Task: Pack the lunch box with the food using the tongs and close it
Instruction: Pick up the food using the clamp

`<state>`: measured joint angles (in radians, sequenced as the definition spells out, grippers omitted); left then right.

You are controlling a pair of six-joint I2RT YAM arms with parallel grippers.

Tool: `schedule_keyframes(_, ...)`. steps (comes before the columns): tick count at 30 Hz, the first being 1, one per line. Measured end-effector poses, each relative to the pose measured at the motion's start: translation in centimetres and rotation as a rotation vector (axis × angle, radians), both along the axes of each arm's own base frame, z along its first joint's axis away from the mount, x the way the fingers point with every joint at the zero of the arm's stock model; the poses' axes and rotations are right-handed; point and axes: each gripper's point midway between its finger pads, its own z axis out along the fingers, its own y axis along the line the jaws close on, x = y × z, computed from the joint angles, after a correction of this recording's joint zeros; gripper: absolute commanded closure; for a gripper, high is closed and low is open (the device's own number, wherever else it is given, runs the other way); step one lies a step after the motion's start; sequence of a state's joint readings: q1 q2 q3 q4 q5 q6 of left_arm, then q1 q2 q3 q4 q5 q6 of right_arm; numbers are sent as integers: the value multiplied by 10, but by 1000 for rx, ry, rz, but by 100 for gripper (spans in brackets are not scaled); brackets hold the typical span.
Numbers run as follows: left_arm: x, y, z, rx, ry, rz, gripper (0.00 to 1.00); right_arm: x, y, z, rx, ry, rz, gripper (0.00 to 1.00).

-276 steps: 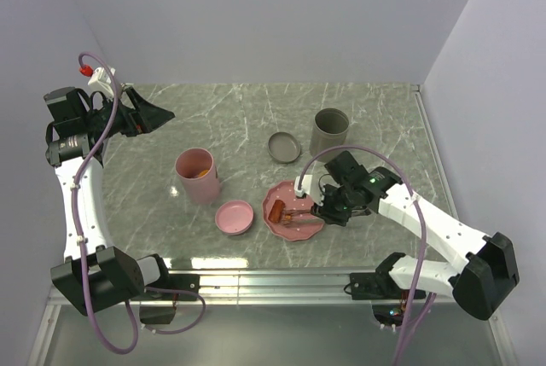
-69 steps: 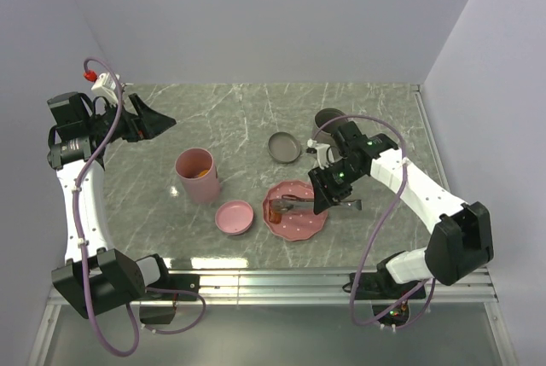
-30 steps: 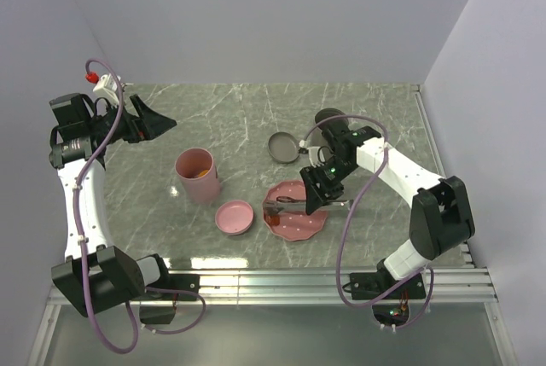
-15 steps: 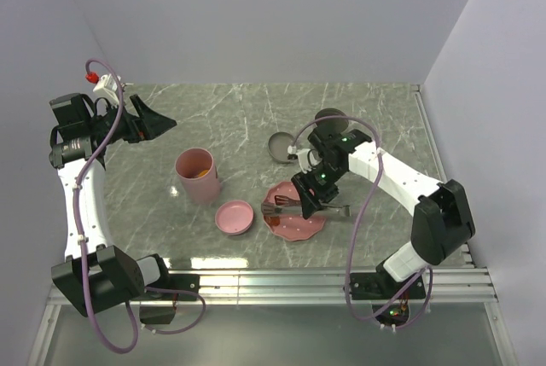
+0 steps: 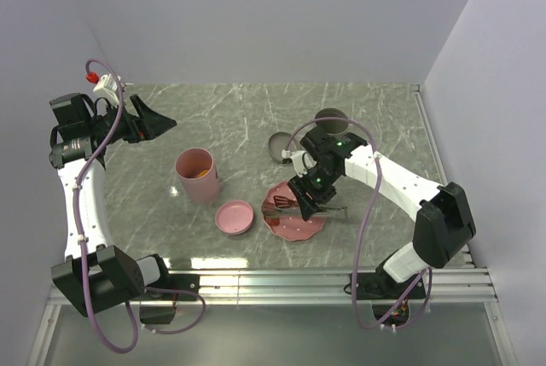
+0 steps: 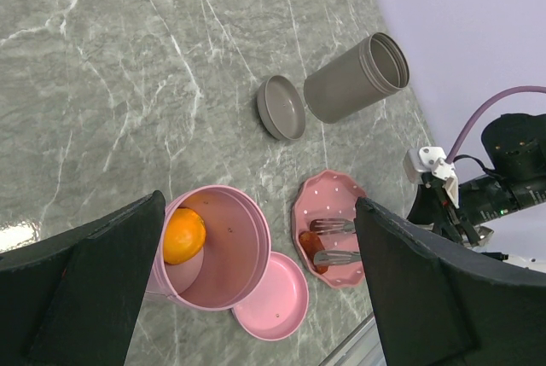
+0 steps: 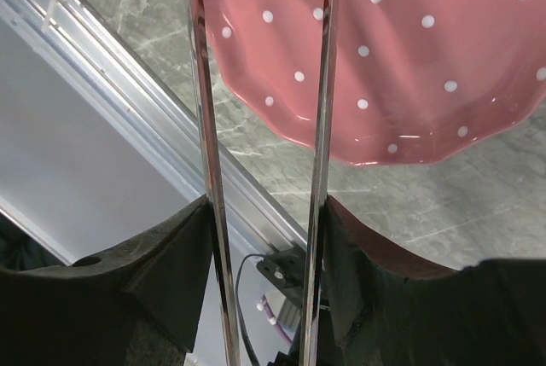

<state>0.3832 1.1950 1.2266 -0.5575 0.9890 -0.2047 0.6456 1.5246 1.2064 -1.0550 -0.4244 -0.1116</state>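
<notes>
The right gripper (image 5: pixel 307 195) is clamped on the tongs (image 5: pixel 281 204), with one finger on each thin arm; the two arms are not squeezed shut, and there is a gap between them; the tongs lie almost flat over the pink plate (image 5: pixel 295 229); their long way goes from side to side, with the flat tips pointing left and the joined end poking out to the right; a sausage bit (image 6: pixel 309 242) lies on the left part of the plate, right between the two tips; I cannot tell if the tips are pinching it; I think the next job is to squeeze and lift it; the pink lunch box (image 5: pixel 199 175) stands to the left of the plate, well apart from it, so the food must go left, the same way the tips point; an orange slice (image 6: pixel 183 235) is inside the box; the pink lid (image 5: pixel 234 217) lies between the box and the plate; the left gripper (image 5: pixel 158 119) hangs far off at the back left, its fingers wide apart and holding nothing; the right arm is much nearer to the food.
</notes>
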Motion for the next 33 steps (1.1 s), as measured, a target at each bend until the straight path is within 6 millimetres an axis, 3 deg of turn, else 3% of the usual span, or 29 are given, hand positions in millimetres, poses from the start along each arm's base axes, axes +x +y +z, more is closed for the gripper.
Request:
schedule_keyframes(15,-1,0,-5,-5,12,0,1,1,8,6,0,-37,27,43)
schedule_keyframes(33,-1,0,-5,-5,12,0,1,5,2,11,-29,-95,21,66)
